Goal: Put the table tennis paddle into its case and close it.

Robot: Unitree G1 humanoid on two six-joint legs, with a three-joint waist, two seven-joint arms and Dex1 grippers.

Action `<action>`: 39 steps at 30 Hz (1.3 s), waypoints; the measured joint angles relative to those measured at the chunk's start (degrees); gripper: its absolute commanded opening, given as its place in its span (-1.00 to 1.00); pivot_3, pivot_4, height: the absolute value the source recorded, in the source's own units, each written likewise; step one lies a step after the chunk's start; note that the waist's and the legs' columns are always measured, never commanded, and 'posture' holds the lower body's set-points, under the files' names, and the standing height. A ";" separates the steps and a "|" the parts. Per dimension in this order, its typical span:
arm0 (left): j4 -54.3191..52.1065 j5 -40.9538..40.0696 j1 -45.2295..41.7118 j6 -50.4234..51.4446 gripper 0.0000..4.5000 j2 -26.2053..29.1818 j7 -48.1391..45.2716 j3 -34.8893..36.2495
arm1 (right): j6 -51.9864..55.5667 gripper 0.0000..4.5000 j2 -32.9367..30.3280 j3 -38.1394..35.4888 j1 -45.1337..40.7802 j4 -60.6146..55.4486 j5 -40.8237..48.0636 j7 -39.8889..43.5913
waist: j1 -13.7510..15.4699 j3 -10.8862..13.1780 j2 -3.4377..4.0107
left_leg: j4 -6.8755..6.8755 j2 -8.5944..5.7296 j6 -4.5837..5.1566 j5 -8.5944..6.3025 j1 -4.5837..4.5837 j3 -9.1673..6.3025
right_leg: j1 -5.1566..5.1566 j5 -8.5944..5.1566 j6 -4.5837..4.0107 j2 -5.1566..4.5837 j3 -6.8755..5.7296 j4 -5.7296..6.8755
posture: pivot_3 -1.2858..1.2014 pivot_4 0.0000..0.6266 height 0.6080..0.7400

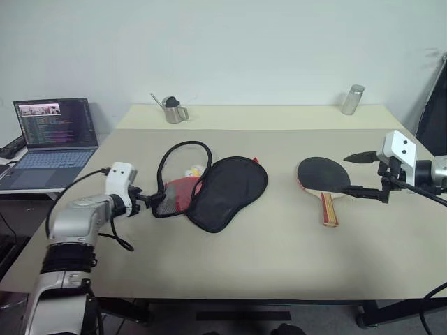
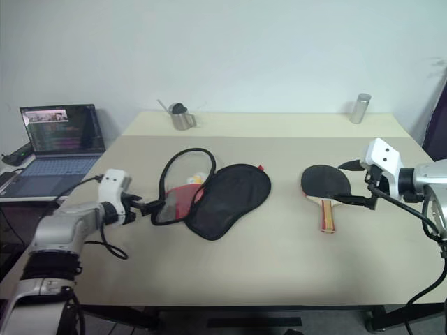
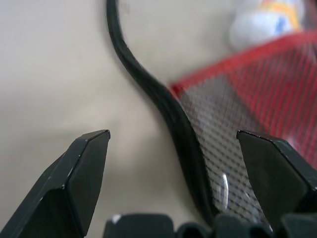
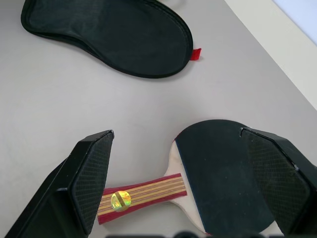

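Observation:
The case [image 1: 227, 192] lies unzipped at the table's middle left, its black flap spread to the right. Its red mesh half [image 1: 178, 194], black rim loop [image 1: 183, 148] and pale table tennis balls lie to the left. My left gripper [image 1: 155, 202] is open at the loop's near left end. In the left wrist view the black rim [image 3: 163, 99] runs between its fingers. The table tennis paddle [image 1: 323, 174] lies flat at the right, with its striped handle [image 1: 329, 209] toward the near edge. My right gripper [image 1: 347, 174] hovers open just right of the blade [image 4: 223, 168].
An open laptop [image 1: 52, 139] sits on a side desk to the left. A small metal pitcher [image 1: 172, 109] stands at the table's far left and a metal cylinder [image 1: 353, 100] at the far right. Bare tabletop [image 1: 279, 244] lies between case and paddle and along the near edge.

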 measured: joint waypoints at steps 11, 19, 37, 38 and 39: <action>-1.91 2.54 -1.04 3.07 0.83 -5.82 6.29 -0.80 | 0.05 1.00 0.14 0.24 -0.45 0.08 -0.04 -0.26 | 1.23 -0.41 0.47 | 0.00 0.00 -0.01 0.00 0.27 0.04 | 0.22 0.00 0.01 0.00 0.06 0.06 | 0.03 -0.52 1.00; -6.77 1.06 -0.42 7.01 -0.32 -9.71 9.08 1.93 | -0.16 1.00 0.78 1.83 -2.08 0.90 -0.10 -0.16 | 1.75 -0.41 0.45 | 0.01 -0.01 -0.01 0.01 0.12 0.01 | 0.15 0.01 0.01 -0.01 0.02 -0.01 | 0.03 -0.52 1.00; -24.52 3.41 3.62 6.03 -0.98 -20.00 30.63 5.68 | -0.68 1.00 0.43 2.06 -2.38 0.95 -0.10 -0.17 | 1.75 -0.36 0.37 | 0.00 0.02 -0.03 0.00 0.07 0.02 | 0.11 0.01 0.01 0.01 0.02 -0.05 | 0.03 -0.52 1.00; -24.53 3.77 3.51 5.08 -0.98 -20.58 31.87 6.07 | -0.68 1.00 0.30 2.06 -2.38 0.96 -0.10 -0.17 | 1.74 -0.36 0.37 | 0.00 0.02 -0.03 0.00 0.08 0.03 | 0.11 0.01 0.01 0.01 0.04 -0.04 | 0.03 -0.52 1.00; -24.53 4.08 3.39 4.21 -0.98 -21.32 33.06 6.56 | -0.69 1.00 0.16 2.06 -2.38 0.96 -0.10 -0.14 | 1.74 -0.36 0.37 | 0.00 0.02 -0.03 0.00 0.08 0.03 | 0.12 0.01 0.01 0.01 0.03 -0.05 | 0.03 -0.52 1.00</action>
